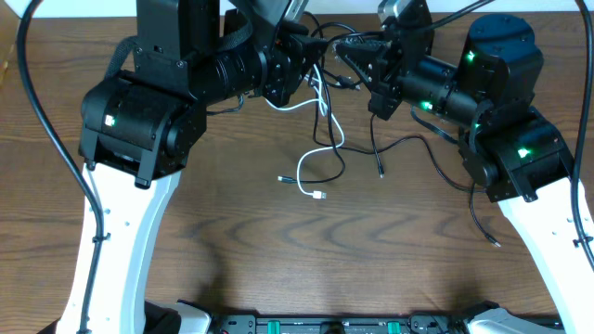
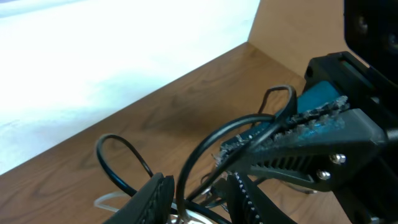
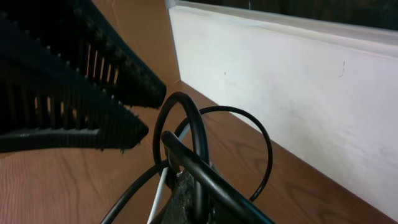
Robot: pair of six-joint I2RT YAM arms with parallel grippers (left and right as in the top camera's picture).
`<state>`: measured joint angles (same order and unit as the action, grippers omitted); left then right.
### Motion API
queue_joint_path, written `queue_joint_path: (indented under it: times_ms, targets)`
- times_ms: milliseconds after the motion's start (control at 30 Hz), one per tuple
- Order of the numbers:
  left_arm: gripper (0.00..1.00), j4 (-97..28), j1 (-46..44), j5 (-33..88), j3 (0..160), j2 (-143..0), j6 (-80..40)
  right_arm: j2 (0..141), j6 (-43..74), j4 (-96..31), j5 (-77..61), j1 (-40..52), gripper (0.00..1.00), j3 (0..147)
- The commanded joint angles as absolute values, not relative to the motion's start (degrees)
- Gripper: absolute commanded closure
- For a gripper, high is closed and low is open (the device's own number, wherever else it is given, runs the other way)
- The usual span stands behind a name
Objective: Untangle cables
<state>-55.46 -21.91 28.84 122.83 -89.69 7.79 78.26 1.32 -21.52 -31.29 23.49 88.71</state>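
Note:
The cables hang in a tangle between my two grippers at the back of the table. My left gripper [image 1: 306, 67] [image 2: 199, 186] is part open around a bundle of black and white cables. My right gripper [image 1: 357, 57] [image 3: 186, 180] is shut on a black cable [image 3: 193, 134] that loops over its tip. The white cable [image 1: 327, 121] trails down to a plug [image 1: 318, 195] on the table. A black cable [image 1: 322, 174] curls beside it, and another [image 1: 375, 139] drops to a plug end. In the left wrist view the right gripper's fingers [image 2: 298, 134] lie close ahead.
A further black cable [image 1: 475, 209] lies on the wooden table [image 1: 278, 250] by the right arm's base. A white wall panel [image 3: 298, 87] runs along the far edge. A black rail [image 1: 325, 325] lines the front edge.

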Motion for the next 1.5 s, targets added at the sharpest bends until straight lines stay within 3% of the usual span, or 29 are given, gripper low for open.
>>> queue_joint_path:
  times_ms: [0, 133, 300, 333, 367, 400, 867, 1233, 1467]
  targets:
    - [0.67, -55.18, -21.93, 26.83, 123.87, -90.04, 9.02, 77.89, 0.56, -21.63, -32.18, 23.73, 0.99, 89.19]
    - [0.67, -55.22, -21.93, 26.85, 123.87, -90.08, 9.02, 77.89, 0.58, -20.56, -35.90, 23.73, 0.99, 89.19]
    - [0.56, -55.53, -21.93, 26.92, 123.85, -90.67, 9.23, 77.62, 0.80, -19.94, -38.13, 23.73, 0.99, 89.19]
    - [0.59, -55.51, -21.93, 26.92, 123.83, -90.83, 9.23, 77.54, 0.82, -19.94, -38.13, 23.73, 0.99, 89.19]
    - [0.82, -55.42, -21.93, 26.92, 123.83, -90.98, 9.23, 77.45, 0.82, -19.97, -38.15, 23.73, 0.99, 89.19]
    - [0.92, -55.37, -21.93, 26.92, 123.83, -91.09, 9.23, 77.34, 0.82, -19.97, -38.39, 23.73, 0.99, 89.19]
    - [0.93, -55.66, -21.04, 23.05, 123.83, -90.96, 9.21, 77.34, -3.95, -26.52, -22.72, 21.32, 0.99, 89.19]
    - [0.93, -55.68, -9.34, 23.07, 123.83, -84.82, 9.19, 77.36, -3.97, -32.21, -21.96, 10.98, 0.99, 89.19]
    - [0.92, -56.77, -4.95, 25.06, 123.83, -82.65, 8.32, 77.36, -3.92, -32.08, -26.61, 9.87, 0.99, 89.19]
